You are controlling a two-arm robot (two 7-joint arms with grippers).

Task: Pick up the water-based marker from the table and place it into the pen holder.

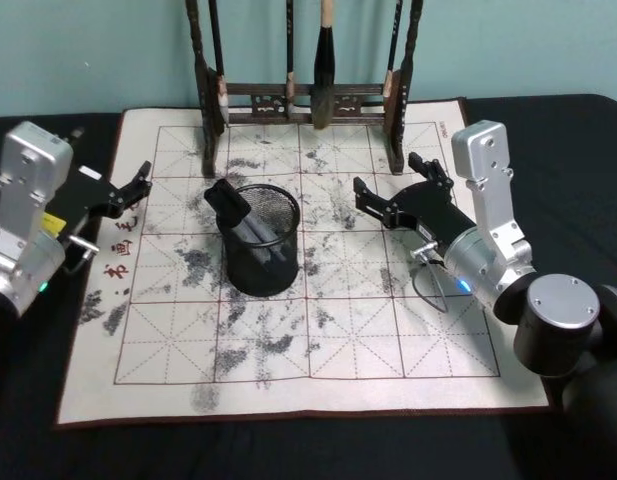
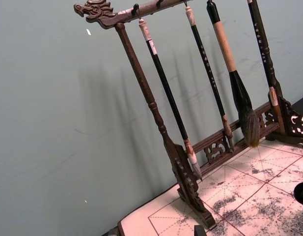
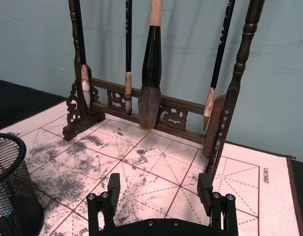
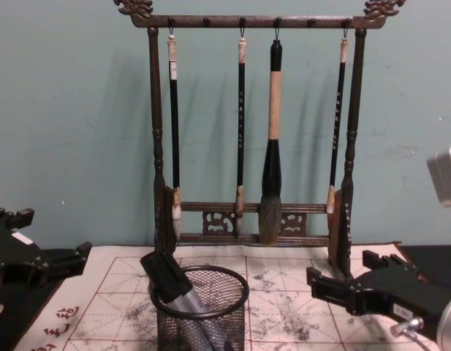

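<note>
The pen holder (image 1: 273,272), a black wire-mesh cup, stands on the white mat (image 1: 338,330) left of centre. The water-based marker (image 1: 232,206), with a black cap and grey body, leans inside it with its cap poking over the rim; the chest view shows the marker (image 4: 167,276) and holder (image 4: 234,322) from the side. My right gripper (image 1: 386,173) hovers open and empty just right of the holder, its fingers (image 3: 113,181) pointing at the brush rack. My left gripper (image 1: 140,180) rests open and empty at the mat's left edge.
A tall dark wooden brush rack (image 1: 308,100) with several hanging brushes stands along the mat's back edge, close behind the holder. The dark table (image 1: 568,130) surrounds the mat. A teal wall (image 4: 64,110) rises behind the rack.
</note>
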